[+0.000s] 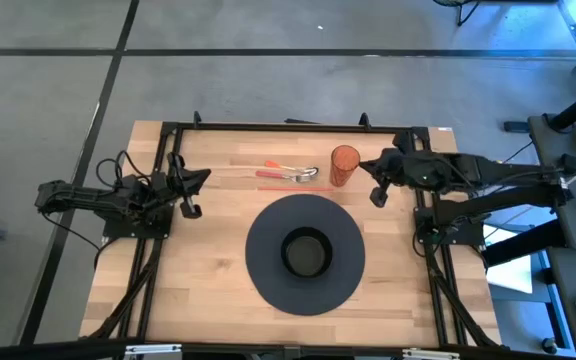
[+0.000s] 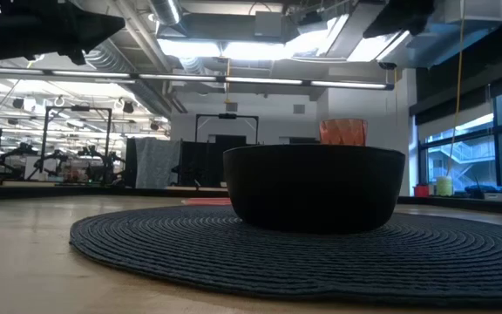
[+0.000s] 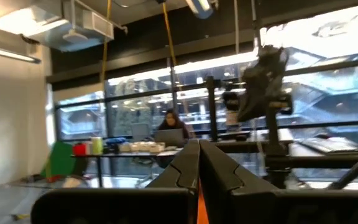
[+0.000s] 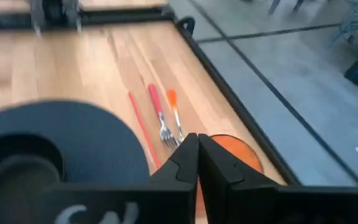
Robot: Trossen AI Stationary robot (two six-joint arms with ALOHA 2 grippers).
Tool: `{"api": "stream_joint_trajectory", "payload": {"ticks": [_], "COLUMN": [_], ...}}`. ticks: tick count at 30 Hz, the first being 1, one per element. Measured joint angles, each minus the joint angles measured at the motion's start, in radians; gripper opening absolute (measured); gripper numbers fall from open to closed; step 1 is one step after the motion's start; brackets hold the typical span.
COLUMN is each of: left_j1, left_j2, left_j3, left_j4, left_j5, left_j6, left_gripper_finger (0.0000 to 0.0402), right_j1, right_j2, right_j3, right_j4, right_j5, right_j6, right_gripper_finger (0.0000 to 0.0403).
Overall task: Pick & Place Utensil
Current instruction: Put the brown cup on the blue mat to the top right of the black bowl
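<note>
A red-handled fork (image 4: 156,107) and an orange-handled utensil (image 4: 174,104) lie flat side by side on the wooden table, far of the mat, with their metal heads (image 1: 307,174) pointing at an orange cup (image 1: 344,165). A thin red stick (image 4: 140,127) lies beside them. My right gripper (image 4: 196,146) is shut and hovers at the table's right, next to the cup (image 4: 232,149). My left gripper (image 1: 193,187) waits shut at the table's left, its fingers (image 3: 197,155) level.
A black bowl (image 1: 306,252) stands on a round dark woven mat (image 1: 268,230) at the table's middle; it also fills the low view (image 2: 314,187). A black frame (image 1: 268,127) runs round the table. Bare wood lies left of the mat.
</note>
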Motion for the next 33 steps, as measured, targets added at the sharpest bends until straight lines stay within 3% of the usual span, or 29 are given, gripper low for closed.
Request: {"api": "stream_joint_trajectory", "payload": {"ticks": [5, 11, 18, 22, 28, 33], "left_j1": [0.0, 0.0, 0.0, 0.0, 0.0, 0.0], "left_j2": [0.0, 0.0, 0.0, 0.0, 0.0, 0.0], "left_j3": [0.0, 0.0, 0.0, 0.0, 0.0, 0.0], "left_j4": [0.004, -0.018, -0.039, -0.041, -0.041, -0.043], "left_j5": [-0.069, -0.071, -0.072, -0.073, -0.073, -0.073], "left_j6": [0.013, -0.036, -0.04, -0.041, -0.057, -0.058], "left_gripper_finger": [0.0002, 0.0007, 0.0002, 0.0002, 0.0005, 0.0001], "right_j1": [-0.019, -0.068, -0.09, -0.091, -0.112, -0.142], "right_j2": [0.125, 0.282, 0.395, 0.437, 0.482, 0.507], "right_j3": [0.219, 0.379, 0.432, 0.432, 0.432, 0.432], "right_j4": [-0.187, -0.394, -0.448, -0.447, -0.509, -0.546], "right_j5": [0.0, -0.045, 0.039, 0.111, -0.044, -0.15], "right_j6": [-0.125, -0.17, -0.27, -0.183, -0.202, -0.264], "right_gripper_finger": [0.0027, 0.0066, 0.0077, 0.006, 0.0042, 0.0055]}}
